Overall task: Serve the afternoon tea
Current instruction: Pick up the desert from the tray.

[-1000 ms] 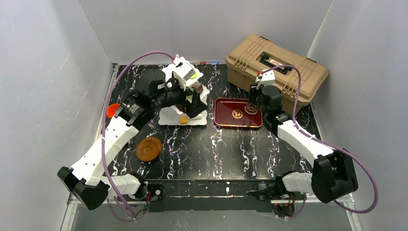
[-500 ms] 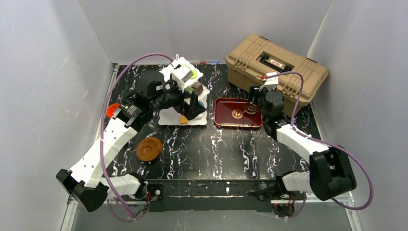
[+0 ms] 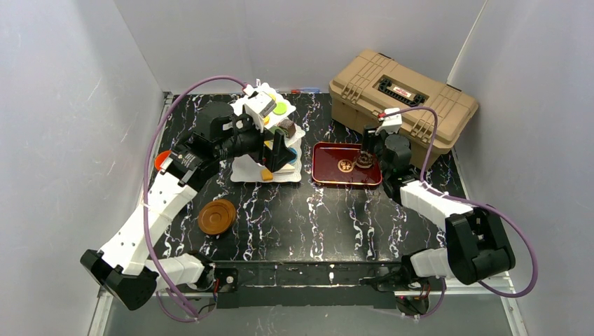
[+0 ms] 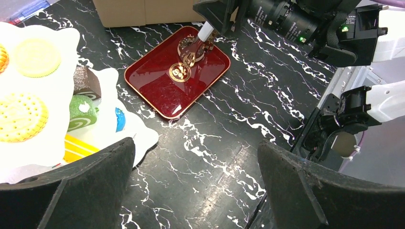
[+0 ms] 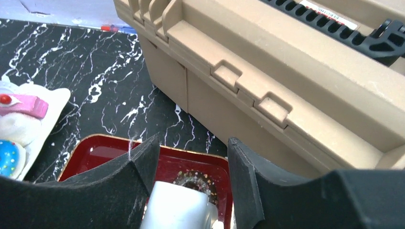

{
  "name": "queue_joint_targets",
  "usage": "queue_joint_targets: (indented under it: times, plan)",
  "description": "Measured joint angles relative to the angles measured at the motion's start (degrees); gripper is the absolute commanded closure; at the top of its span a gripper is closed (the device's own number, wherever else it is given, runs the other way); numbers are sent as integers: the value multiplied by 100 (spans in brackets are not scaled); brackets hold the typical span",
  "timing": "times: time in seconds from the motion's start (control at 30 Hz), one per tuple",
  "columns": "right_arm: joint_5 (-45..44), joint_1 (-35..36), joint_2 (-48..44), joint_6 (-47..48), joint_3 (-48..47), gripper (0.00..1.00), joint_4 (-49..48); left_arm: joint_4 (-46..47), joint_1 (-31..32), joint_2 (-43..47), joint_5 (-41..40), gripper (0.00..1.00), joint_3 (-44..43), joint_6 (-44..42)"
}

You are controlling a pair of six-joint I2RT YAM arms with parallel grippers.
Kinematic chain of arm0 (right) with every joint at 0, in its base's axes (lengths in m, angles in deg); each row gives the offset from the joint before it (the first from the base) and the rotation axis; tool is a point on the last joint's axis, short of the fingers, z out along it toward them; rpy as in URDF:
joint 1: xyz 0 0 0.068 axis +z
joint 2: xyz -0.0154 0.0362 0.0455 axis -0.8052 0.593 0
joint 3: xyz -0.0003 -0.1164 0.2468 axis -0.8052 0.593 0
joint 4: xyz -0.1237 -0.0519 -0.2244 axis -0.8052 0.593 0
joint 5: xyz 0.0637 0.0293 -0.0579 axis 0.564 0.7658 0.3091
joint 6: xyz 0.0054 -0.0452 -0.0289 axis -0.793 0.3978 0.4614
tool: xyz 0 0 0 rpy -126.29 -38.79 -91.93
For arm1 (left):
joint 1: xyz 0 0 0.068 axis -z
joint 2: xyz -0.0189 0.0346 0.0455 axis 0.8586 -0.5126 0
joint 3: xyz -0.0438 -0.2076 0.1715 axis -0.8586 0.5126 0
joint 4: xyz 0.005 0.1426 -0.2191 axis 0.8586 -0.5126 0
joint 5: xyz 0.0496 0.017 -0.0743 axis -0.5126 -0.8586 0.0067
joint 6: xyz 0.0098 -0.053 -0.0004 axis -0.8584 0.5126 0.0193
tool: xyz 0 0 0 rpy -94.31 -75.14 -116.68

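1. Status of the stand. The three-tier stand sits in the upper centre-left of the top view. It carries several pastries, among them a green roll and a round biscuit.

2. Status of the tray. The red tray lies just right of the stand and holds one sprinkled donut near its far right corner.

3. Left gripper. It hovers beside the stand with its jaws fully apart and nothing between them.

4. Right gripper. It is above the donut. The jaws stand part-way apart, and the metal tongs hang between them, apparently held.

5. Remaining items. The stacked saucers lie at lower left with no cup on them. The orange cup sits at the left edge, partly hidden by the arm. No dark cup can be picked out.

6. Assessment. The pastry work appears well advanced. Cups and saucers are not yet set out, so the task is judged roughly midway.
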Motion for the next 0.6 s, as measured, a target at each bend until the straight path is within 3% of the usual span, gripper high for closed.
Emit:
queue_joint_targets:
  times: [0.07, 0.13, 0.27, 0.33, 0.6]
  plan:
    - [35, 0, -42, 22, 74, 34, 26, 2, -4, 7, -7, 2, 0, 0]
    - [59, 0, -81, 57, 160, 42, 81, 13, -4, 9, -17, 2, 0, 2]
    - [105, 0, -87, 87, 219, 85, 127, 42, -4, 13, -20, 2, 0, 7]
    - [129, 0, -87, 109, 221, 99, 81, 42, -7, 20, -22, 2, 0, 4]
    - [199, 0, -87, 315, 223, 99, 46, 42, -52, 160, -66, 2, 0, -20]
